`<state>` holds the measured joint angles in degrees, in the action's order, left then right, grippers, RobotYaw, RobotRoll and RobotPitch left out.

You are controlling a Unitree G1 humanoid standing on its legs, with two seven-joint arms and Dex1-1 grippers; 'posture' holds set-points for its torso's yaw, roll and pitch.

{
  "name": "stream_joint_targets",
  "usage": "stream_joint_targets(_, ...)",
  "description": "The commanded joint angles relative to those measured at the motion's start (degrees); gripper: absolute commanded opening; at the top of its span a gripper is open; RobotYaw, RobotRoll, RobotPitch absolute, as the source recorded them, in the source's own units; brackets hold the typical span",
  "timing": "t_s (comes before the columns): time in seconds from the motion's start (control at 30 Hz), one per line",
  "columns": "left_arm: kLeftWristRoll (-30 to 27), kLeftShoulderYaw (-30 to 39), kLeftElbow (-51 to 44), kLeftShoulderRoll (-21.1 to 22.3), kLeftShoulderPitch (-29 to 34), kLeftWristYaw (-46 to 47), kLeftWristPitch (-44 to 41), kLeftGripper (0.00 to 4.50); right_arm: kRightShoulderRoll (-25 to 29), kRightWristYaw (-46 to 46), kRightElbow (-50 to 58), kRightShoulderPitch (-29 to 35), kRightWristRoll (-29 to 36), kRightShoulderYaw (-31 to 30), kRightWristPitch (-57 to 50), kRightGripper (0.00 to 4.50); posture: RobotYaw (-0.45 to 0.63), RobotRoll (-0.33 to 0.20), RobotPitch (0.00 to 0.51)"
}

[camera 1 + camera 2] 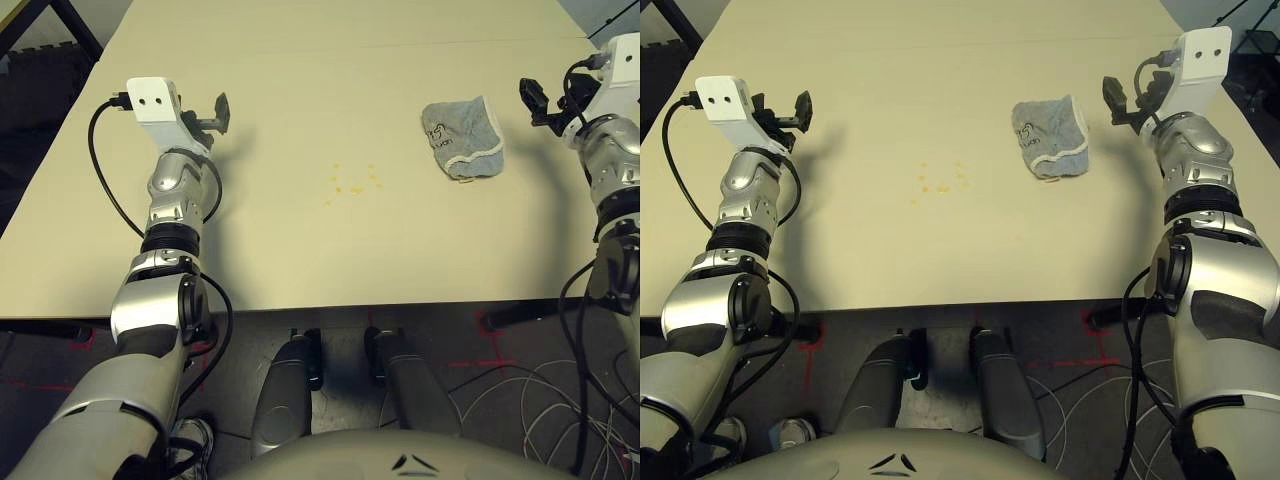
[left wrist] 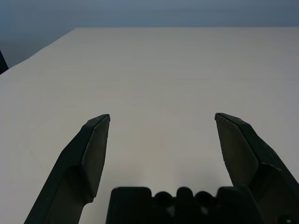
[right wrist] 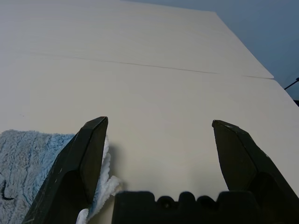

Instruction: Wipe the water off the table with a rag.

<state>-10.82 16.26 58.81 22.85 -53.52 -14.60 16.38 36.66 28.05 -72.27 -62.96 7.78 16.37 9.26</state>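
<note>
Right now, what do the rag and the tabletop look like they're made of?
The rag: soft terry cloth, probably cotton or microfibre; the right wrist view shows fuzzy grey-blue pile and a white hemmed edge. The table: smooth, matte pale beige, likely laminate or painted board, with a faint seam line.

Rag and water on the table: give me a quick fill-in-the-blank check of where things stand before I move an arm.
1. The rag lies nearer the ____ gripper.
2. The jaws of both grippers, the left gripper included, stand ____.
3. The water lies on the table between the left gripper and the ____.
4. The rag holds ____ in neither gripper; it rests on the table.

Missing words: right; open; rag; gripped
</note>
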Motion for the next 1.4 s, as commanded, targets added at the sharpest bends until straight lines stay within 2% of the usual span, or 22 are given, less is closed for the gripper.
stream_joint_targets(0.03,0.45,-0.49,-0.68,0.01,0.75,-0.31,-0.57,4.50,1.15,0.37,-0.66,0.60,-0.37,0.15,-0.59,4.47,-0.09,0.000,0.271)
stream_joint_targets(0.23,0.36,-1.48,-0.28,-1.01,-0.67,-2.16,-0.95,4.50,2.10,1.55,-0.53,0.06,-0.25,0.15,-2.23,4.47,-0.09,0.000,0.268)
stream_joint_targets(0.33,-0.05,-2.47,-0.75,0.57,-2.42,-7.70,-3.35,4.50,2.84,3.20,-0.80,-1.95,0.70,0.79,-6.89,4.47,-0.08,0.000,0.265)
stream_joint_targets(0.4,-0.99,-2.86,-1.35,1.77,-3.77,-13.17,-6.26,4.50,3.61,4.46,-1.29,-3.65,1.38,1.21,-12.47,4.47,-0.07,0.000,0.262)
stream_joint_targets(0.6,-3.17,-8.66,-8.28,8.69,-7.34,-41.00,-21.80,4.50,7.85,14.74,-3.40,-9.46,0.97,-0.52,-35.77,4.47,-0.05,0.000,0.255)
stream_joint_targets(0.73,-4.37,-10.37,-11.05,12.86,-10.23,-51.16,-30.90,4.50,9.05,19.54,-3.66,-12.39,0.36,-1.46,-44.98,4.47,-0.04,0.000,0.251)
stream_joint_targets(0.87,-4.30,-12.90,-13.99,15.71,-11.58,-59.28,-37.48,4.50,8.29,22.83,-3.94,-13.39,-1.03,-3.20,-49.44,4.47,-0.02,0.000,0.248)
stream_joint_targets(1.03,-4.91,-17.18,-23.15,19.11,-8.54,-67.84,-45.93,4.50,6.44,23.76,-4.26,-12.04,-2.89,-5.17,-50.79,4.47,0.01,0.000,0.252)
stream_joint_targets(1.17,-5.86,-18.85,-30.67,21.52,-5.35,-70.26,-50.91,4.50,4.67,23.68,-4.51,-10.10,-4.61,-6.65,-50.27,4.47,0.04,0.000,0.260)
stream_joint_targets(1.4,-7.28,-18.95,-37.73,23.85,-1.55,-71.11,-55.06,4.50,2.38,21.91,-4.81,-7.99,-5.36,-6.55,-49.19,4.47,0.07,0.000,0.272)
